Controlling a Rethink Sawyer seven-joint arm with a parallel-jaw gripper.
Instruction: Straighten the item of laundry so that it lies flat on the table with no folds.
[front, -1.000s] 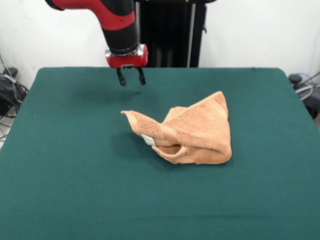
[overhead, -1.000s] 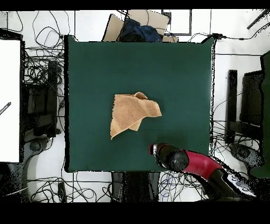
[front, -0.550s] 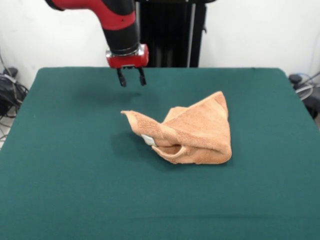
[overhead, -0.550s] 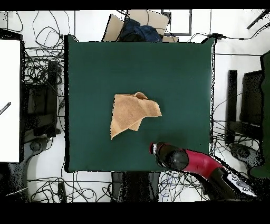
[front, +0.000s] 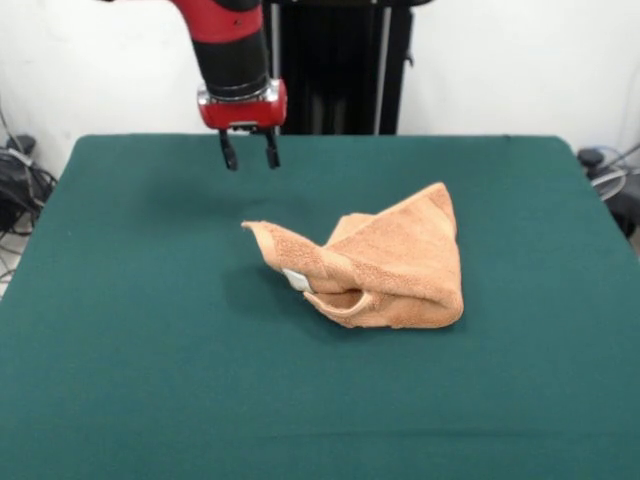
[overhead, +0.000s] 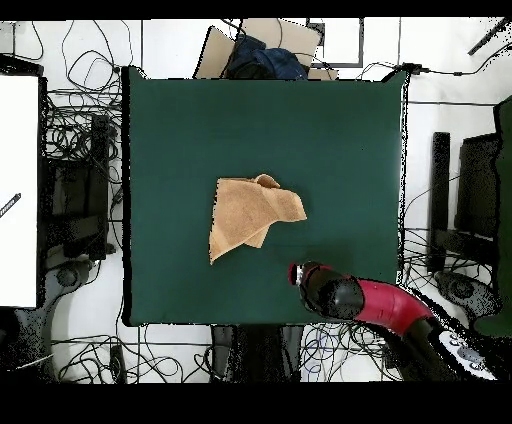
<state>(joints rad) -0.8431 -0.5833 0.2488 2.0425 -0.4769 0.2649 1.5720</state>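
A peach-orange towel, the item of laundry (front: 385, 265), lies crumpled in folds near the middle of the dark green table (front: 150, 350), with one corner sticking out to the left and a small white label showing on its front. The overhead view shows the same towel (overhead: 250, 213) as a folded, uneven shape on the table (overhead: 330, 130). My gripper (front: 248, 160) hangs open and empty above the far part of the table, up and left of the towel. In the overhead view the arm's red and black wrist (overhead: 325, 285) hides the fingers.
Cables and equipment lie on the floor around the table (overhead: 80, 150). A white board (overhead: 18, 190) stands at the left edge of the overhead view. A dark bundle on cardboard (overhead: 258, 55) sits past the table's top edge.
The gripper has shifted a little to the left and slightly up in the front view. The towel has not moved.
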